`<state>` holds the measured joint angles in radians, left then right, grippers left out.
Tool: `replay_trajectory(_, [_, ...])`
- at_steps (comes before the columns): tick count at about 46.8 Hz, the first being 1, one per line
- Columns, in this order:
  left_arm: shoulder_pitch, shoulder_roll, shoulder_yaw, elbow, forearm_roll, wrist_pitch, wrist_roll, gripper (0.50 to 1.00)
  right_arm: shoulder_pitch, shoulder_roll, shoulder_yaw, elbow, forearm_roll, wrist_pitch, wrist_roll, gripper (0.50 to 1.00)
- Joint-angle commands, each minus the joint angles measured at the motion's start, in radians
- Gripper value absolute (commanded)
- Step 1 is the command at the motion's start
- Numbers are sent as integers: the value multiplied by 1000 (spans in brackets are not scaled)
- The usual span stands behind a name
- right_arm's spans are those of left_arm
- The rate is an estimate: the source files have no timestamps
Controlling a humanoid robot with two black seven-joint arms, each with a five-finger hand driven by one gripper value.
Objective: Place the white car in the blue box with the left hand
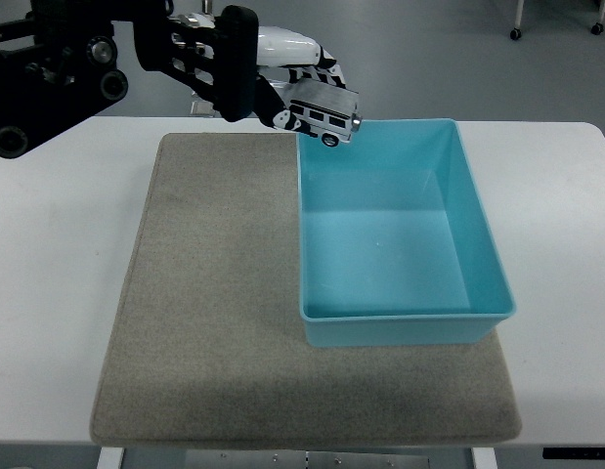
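Observation:
My left hand [282,83] is raised above the table's far side, its fingers shut on a white toy car [324,113] with dark windows. The car hangs tilted, tail down to the right, over the far left corner of the blue box [483,234]. The box is a light blue open bin that sits on the right part of a grey mat [214,313]; nothing shows inside it. The black left arm comes in from the upper left. My right arm does not show.
The grey mat lies on a white table [58,293]. Beyond the table's far edge, grey floor and two small grey objects partly hidden behind the hand. The box walls rise well above the mat.

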<state>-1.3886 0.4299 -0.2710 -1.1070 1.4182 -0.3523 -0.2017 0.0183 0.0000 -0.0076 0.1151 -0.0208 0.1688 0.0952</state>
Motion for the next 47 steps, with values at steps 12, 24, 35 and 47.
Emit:
replay_trajectory(12, [85, -180, 6, 79, 21, 4, 39, 500, 0, 0, 0, 0, 1, 0, 0, 936])
replay_trajectory(24, [138, -230, 6, 95, 19, 6, 44, 508, 2, 0, 0, 0, 1, 0, 0, 936])
replay_trajectory(35, [160, -234, 61, 98, -1, 13, 42, 846, 0, 0, 0, 0, 1, 0, 0, 936])
replay_trajectory(47, [165, -234, 62, 98, -28, 62, 42, 1000, 0, 0, 0, 0, -1, 0, 0, 936])
